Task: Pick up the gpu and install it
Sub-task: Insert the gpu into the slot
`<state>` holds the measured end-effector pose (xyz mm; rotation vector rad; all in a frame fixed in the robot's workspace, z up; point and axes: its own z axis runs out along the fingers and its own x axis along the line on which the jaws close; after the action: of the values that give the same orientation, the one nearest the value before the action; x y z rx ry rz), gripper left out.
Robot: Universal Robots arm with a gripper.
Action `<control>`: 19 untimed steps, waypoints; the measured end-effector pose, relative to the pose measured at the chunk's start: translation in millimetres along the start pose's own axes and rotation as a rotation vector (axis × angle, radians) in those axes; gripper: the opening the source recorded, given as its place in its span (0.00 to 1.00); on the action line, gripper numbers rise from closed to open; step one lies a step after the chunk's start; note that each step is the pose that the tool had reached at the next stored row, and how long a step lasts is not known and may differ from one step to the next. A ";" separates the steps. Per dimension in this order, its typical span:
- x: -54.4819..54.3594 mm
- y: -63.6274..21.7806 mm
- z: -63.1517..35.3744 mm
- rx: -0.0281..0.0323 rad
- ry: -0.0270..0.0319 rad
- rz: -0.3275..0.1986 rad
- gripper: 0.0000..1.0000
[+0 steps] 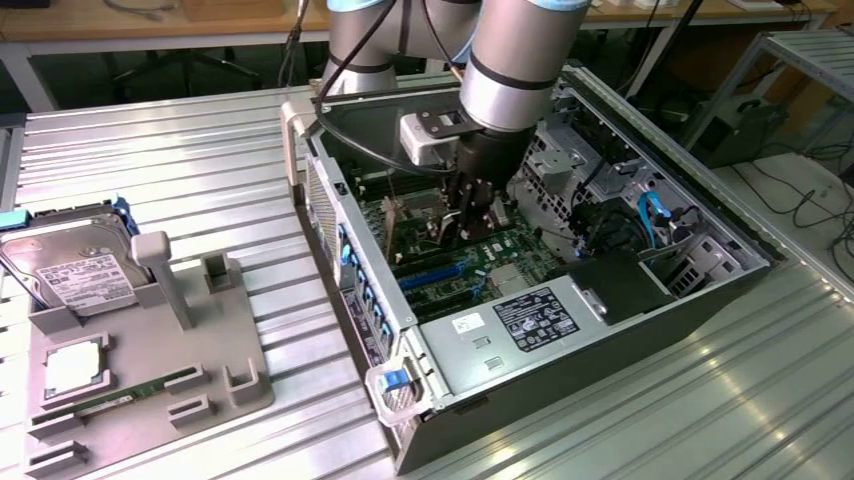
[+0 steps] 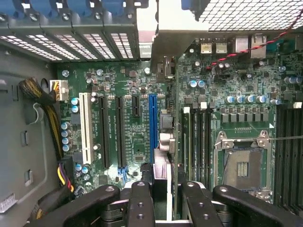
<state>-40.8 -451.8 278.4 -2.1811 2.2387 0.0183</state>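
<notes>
The gpu (image 2: 164, 124) shows edge-on in the wrist view, a thin dark card running from my fingers to its pale metal bracket (image 2: 158, 28) by the case's rear slots. My gripper (image 2: 168, 188) is shut on the card's near end, one finger on each side. The card hangs just beside the blue slot (image 2: 152, 127) on the green motherboard (image 2: 132, 90); whether it touches the slot I cannot tell. In the exterior view my gripper (image 1: 467, 215) reaches down into the open computer case (image 1: 400, 400), with the gpu (image 1: 434, 232) low over the board.
Black slots (image 2: 118, 132) and a white slot (image 2: 85, 127) lie beside the blue one, memory slots (image 2: 199, 137) and the CPU socket (image 2: 244, 165) on the other side. A cable bundle (image 2: 45, 109) hugs the case wall. Outside, a grey fixture (image 1: 147, 380) carries a hard drive (image 1: 74, 268).
</notes>
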 end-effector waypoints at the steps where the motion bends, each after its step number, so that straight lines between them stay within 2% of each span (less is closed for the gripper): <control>1: 1.3 0.2 0.5 0.0000 0.0000 0.000 0.28; 4: 5.0 1.8 2.3 0.0000 0.0000 0.000 0.28; 13: 6.5 7.8 8.2 0.0000 0.0000 0.000 0.28; 16: 6.5 8.5 8.7 0.0039 0.0001 -0.003 0.28; 19: 6.5 8.8 9.2 0.0038 -0.0003 -0.014 0.28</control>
<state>-49.8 -457.9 269.0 -2.1949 2.2211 0.0141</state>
